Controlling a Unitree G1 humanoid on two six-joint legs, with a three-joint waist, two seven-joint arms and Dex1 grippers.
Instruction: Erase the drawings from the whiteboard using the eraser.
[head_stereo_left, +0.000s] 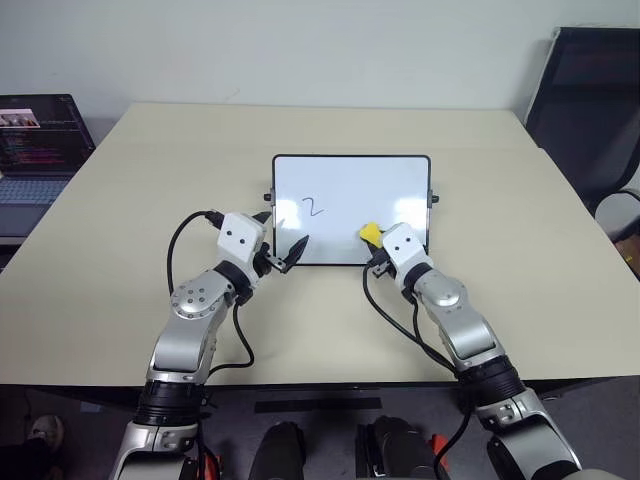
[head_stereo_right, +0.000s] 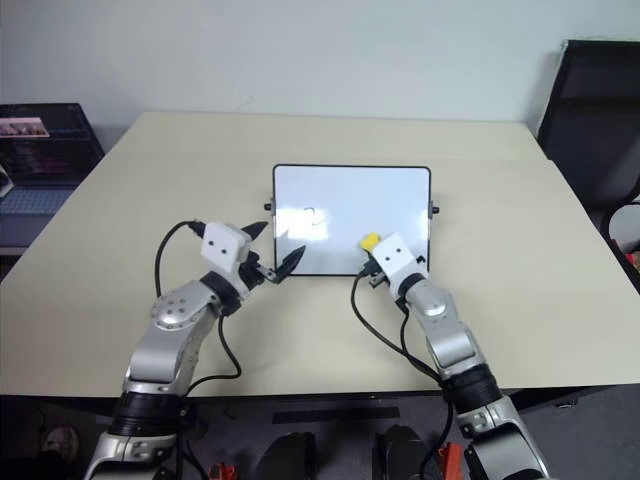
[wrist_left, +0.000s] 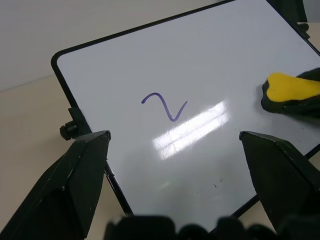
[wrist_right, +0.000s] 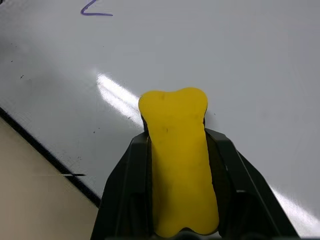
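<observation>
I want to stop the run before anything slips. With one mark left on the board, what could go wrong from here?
1. The board lies loose on the table, and the left claw stands open at its near left corner, gripping nothing; a sideways wipe may push it.
2. The right claw pinches the eraser by its narrow sides; hard pressing may twist it out.
3. The "2" sits well to the eraser's left; a short stroke may miss it.

A "2" (head_stereo_left: 314, 207) on the whiteboard (head_stereo_left: 400, 175)

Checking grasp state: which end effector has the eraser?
The right end effector, shut on the yellow eraser over the whiteboard. The left end effector stands open and empty at the board's left corner.
</observation>
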